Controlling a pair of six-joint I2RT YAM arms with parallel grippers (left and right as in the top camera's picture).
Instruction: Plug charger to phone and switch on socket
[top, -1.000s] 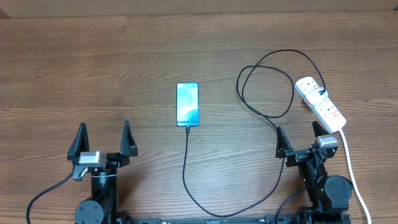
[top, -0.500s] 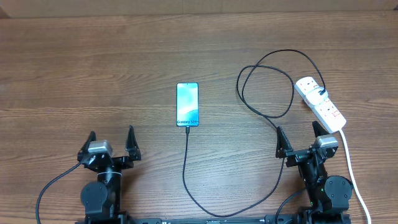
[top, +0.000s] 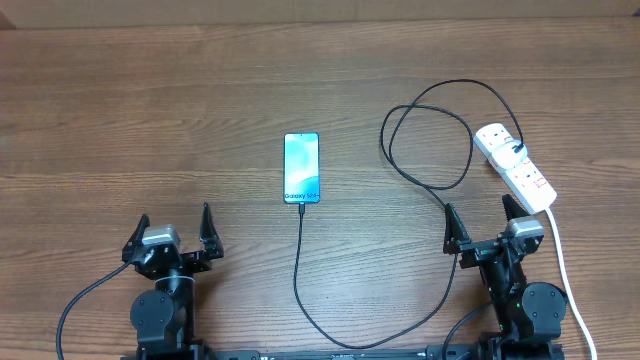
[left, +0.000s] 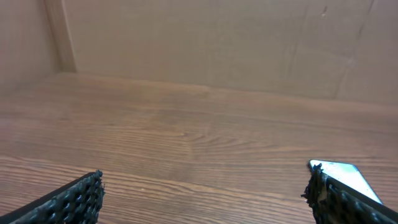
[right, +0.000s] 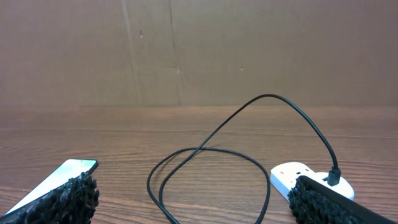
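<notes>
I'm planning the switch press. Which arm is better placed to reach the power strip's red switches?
Right. The right gripper is close to the socket, its fingers open and empty. The left gripper is on the far side of the phone, with the charger cable lying between.

Phone (top: 302, 168) at centre, socket (top: 514, 166) well to its right, charger (top: 299, 240) looping between them
</notes>
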